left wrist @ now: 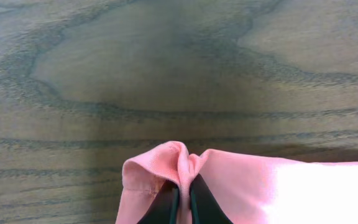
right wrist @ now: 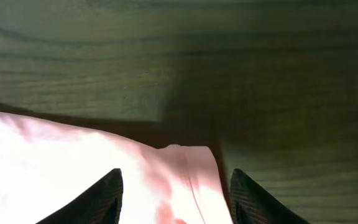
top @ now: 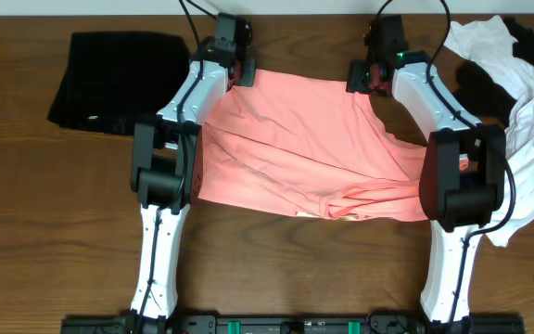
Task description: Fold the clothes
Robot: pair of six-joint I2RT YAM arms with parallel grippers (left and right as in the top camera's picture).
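Salmon-pink soft T-shirt [top: 295, 139] lies spread on brown wooden table [top: 26, 213] | I see left gripper [left wrist: 185, 191] clenched on its corner | right gripper [right wrist: 176, 182] fingers parted, straddling other corner

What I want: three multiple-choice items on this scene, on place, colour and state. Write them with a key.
1. Where does the folded black garment lie?
A. outside the left arm
B. between the arms
C. outside the right arm
2. What colour is the shirt spread between the arms?
A. white
B. blue
C. salmon-pink
3. How is the left end effector?
A. open over bare wood
B. shut on the shirt's corner
C. shut on nothing
Key: 1 A, it sits far left overhead; 2 C, pink in every view; 3 B, jaws pinch a pink fold.
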